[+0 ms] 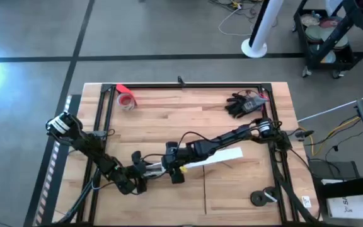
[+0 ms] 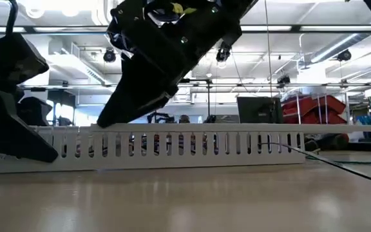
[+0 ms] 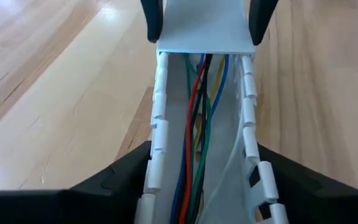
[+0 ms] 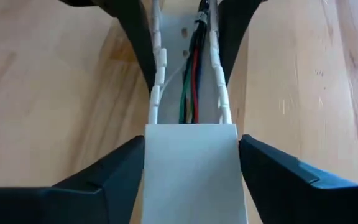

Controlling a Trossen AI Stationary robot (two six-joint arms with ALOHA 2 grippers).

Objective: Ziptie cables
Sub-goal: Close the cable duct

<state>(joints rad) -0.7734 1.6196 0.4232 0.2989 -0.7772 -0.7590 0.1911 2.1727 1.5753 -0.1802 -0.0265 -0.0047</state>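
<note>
A long white slotted channel (image 1: pixel 207 159) lies flat on the wooden table. Its left part is open on top, and the cables (image 3: pixel 194 124), thin red, green, blue, black and yellow wires, run along inside it (image 4: pixel 190 93). A flat white cover (image 4: pixel 191 168) closes the channel farther right. My left gripper (image 3: pixel 201 180) is shut across the open part near the channel's left end (image 1: pixel 145 171). My right gripper (image 4: pixel 191 165) is shut across the covered part a little farther right (image 1: pixel 167 168). The two grippers face each other along the channel. My left gripper pinches the channel's two slotted side walls (image 3: pixel 157 155) between its fingers, near the left end. The fingers lie across the channel, slanting down from the table's left. The channel rests on the table (image 2: pixel 172 154). My right gripper has the covered stretch between its two fingers, at the cover's long edges (image 4: pixel 146 163), close to where the cover ends. It comes slanting down from the right, with the fingers across the channel. One fingertip (image 2: pixel 108 119) sits at the channel's top edge.
A red tape roll (image 1: pixel 126 99) lies at the far left and a black glove (image 1: pixel 241 104) at the far right. Two dark round pieces (image 1: pixel 263 197) sit near the right front corner. A black frame rail (image 1: pixel 188 86) borders the table.
</note>
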